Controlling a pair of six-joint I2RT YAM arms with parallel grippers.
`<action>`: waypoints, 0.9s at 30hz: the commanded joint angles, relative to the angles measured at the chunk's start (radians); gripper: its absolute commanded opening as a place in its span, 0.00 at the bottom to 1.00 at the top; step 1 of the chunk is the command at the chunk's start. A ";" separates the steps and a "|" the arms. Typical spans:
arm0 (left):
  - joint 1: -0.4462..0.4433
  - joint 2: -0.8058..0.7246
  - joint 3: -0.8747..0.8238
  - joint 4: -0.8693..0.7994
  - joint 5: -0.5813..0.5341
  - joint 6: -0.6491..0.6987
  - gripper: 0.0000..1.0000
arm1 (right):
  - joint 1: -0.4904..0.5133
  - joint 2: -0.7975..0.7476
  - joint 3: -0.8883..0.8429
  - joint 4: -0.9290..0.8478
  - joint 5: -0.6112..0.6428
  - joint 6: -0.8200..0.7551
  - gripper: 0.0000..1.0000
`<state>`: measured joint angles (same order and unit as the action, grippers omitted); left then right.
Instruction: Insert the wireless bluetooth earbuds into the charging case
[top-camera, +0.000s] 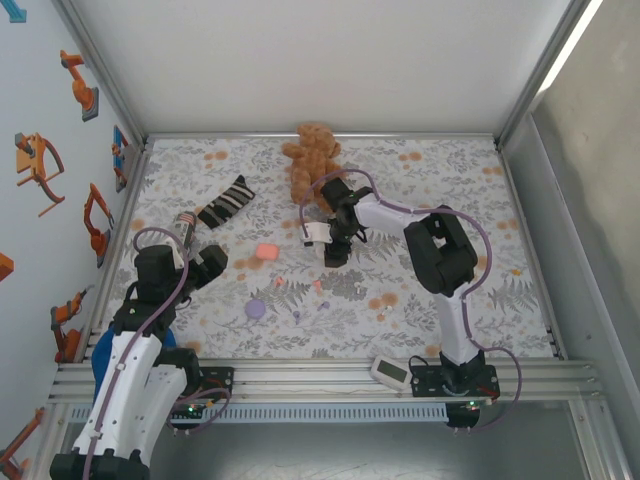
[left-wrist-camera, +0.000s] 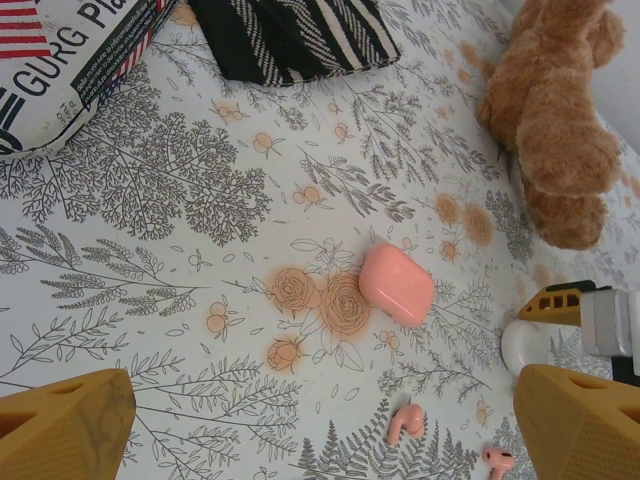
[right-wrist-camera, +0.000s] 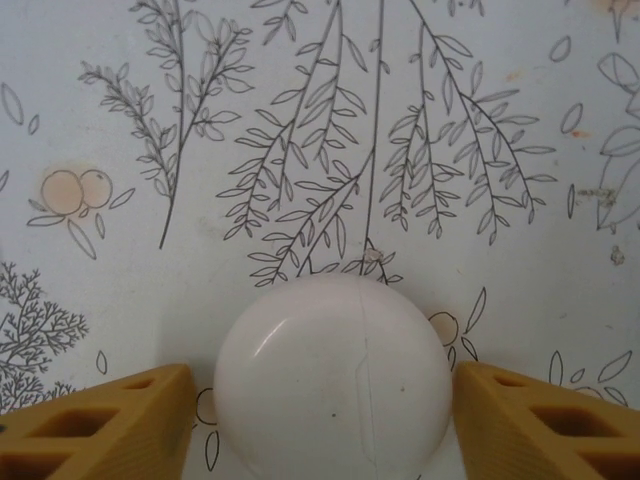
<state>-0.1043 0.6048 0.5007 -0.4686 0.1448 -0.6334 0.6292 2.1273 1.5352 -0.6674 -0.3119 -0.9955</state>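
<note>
The right gripper (right-wrist-camera: 322, 400) is lowered over a white round charging case (right-wrist-camera: 333, 375) on the floral mat (right-wrist-camera: 300, 120). Its yellow fingers (right-wrist-camera: 110, 425) stand one on each side of the case. The jaws are apart: a narrow gap shows on the left of the wrist view, while the other finger is at the case's edge or just off it, so the case is bracketed rather than clamped. A thin seam runs down the case's dome. From above, this gripper (top-camera: 335, 245) sits just in front of the teddy bear (top-camera: 312, 160). The left gripper (top-camera: 200, 265) hovers over the mat's left part with its jaws spread wide and nothing between them. Its wrist view shows a salmon-pink charging case (left-wrist-camera: 397, 284) lying shut on the orange flower print. A salmon-pink earbud (left-wrist-camera: 407, 423) lies loose on the mat near that case, and a second pink earbud (left-wrist-camera: 498, 459) lies well to the right of the first; neither sits in any case. A lilac case (top-camera: 256, 310) rests closer to the arms' bases, well apart from the white one. A striped cloth (left-wrist-camera: 290, 35) and a printed can (left-wrist-camera: 70, 60) lie at the far left.
</note>
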 joint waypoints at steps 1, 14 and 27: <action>-0.006 -0.004 -0.011 0.008 -0.011 -0.006 0.96 | 0.003 0.039 0.044 -0.060 0.029 -0.004 0.57; -0.008 -0.025 -0.013 -0.008 -0.002 -0.021 0.96 | 0.004 -0.050 -0.037 0.010 -0.004 0.020 0.46; -0.029 -0.037 -0.028 0.158 0.254 -0.096 0.97 | 0.006 -0.425 -0.318 0.285 -0.033 0.151 0.46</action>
<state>-0.1226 0.5705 0.4911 -0.3965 0.2802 -0.6846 0.6308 1.7840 1.2675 -0.4858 -0.3252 -0.9039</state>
